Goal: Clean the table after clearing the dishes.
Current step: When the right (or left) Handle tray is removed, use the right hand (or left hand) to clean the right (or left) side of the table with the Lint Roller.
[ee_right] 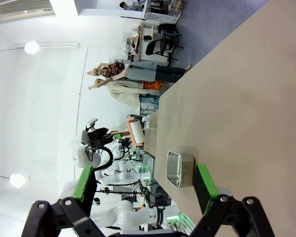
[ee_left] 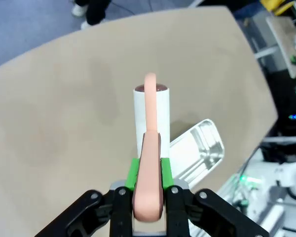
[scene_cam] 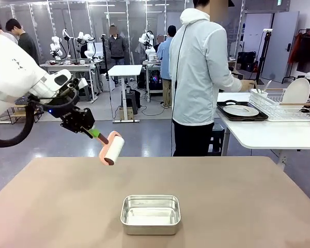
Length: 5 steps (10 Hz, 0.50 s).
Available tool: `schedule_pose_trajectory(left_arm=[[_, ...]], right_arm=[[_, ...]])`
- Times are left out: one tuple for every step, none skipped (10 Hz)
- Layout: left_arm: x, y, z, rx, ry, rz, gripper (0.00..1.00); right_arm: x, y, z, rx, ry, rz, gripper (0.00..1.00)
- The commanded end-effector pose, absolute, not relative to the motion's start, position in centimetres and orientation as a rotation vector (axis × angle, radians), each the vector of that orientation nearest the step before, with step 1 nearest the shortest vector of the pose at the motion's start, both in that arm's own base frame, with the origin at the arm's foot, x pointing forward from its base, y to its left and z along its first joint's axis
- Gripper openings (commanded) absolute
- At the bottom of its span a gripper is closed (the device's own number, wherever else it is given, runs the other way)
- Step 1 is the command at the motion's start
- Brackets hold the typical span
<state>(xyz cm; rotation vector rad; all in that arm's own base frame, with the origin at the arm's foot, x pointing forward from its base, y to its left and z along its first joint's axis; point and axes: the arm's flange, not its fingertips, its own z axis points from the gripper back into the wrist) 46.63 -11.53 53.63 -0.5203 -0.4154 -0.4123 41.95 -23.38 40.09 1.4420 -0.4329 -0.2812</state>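
Above the left far part of the taupe table (scene_cam: 222,196), my left gripper (scene_cam: 95,133) is shut on the pink handle of a white roller (scene_cam: 112,148), which hangs in the air. In the left wrist view the green pads (ee_left: 133,173) clamp the roller's handle (ee_left: 149,182), with its white roll (ee_left: 151,116) over the table (ee_left: 64,113). My right gripper (ee_right: 144,185) is open with nothing in it, looking along the table (ee_right: 237,98). A white plate (scene_cam: 241,110) lies on a dark tray (scene_cam: 258,118) on the white side table; another plate (scene_cam: 296,91) stands in the wire rack.
A small steel pan (scene_cam: 150,214) sits on the table near the front middle, also seen as the pan (ee_left: 197,150) and pan (ee_right: 179,169). A person (scene_cam: 199,77) stands beyond the far edge, back turned, hands at the white side table (scene_cam: 268,135) with its rack (scene_cam: 279,106).
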Motion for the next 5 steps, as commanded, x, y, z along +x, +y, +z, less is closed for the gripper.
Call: schedule_pose_trajectory(left_arm=[[46.91, -11.47, 54.25, -0.535, -0.397, -0.367, 0.18], [46.91, -11.47, 54.25, -0.535, -0.397, -0.367, 0.18], [46.91, -11.47, 54.25, -0.535, -0.397, -0.367, 0.18], [46.91, -11.47, 54.25, -0.535, -0.397, -0.367, 0.18], [46.7, -11.59, 53.56, -0.527, -0.406, -0.389, 0.21]], right_arm=[[41.85, -23.33, 40.4, 1.445, -0.435, -0.273, 1.0], [41.85, -23.33, 40.4, 1.445, -0.435, -0.273, 1.0], [41.85, -23.33, 40.4, 1.445, -0.435, -0.273, 1.0], [41.85, -23.33, 40.4, 1.445, -0.435, -0.273, 1.0], [41.85, -23.33, 40.4, 1.445, -0.435, -0.273, 1.0]])
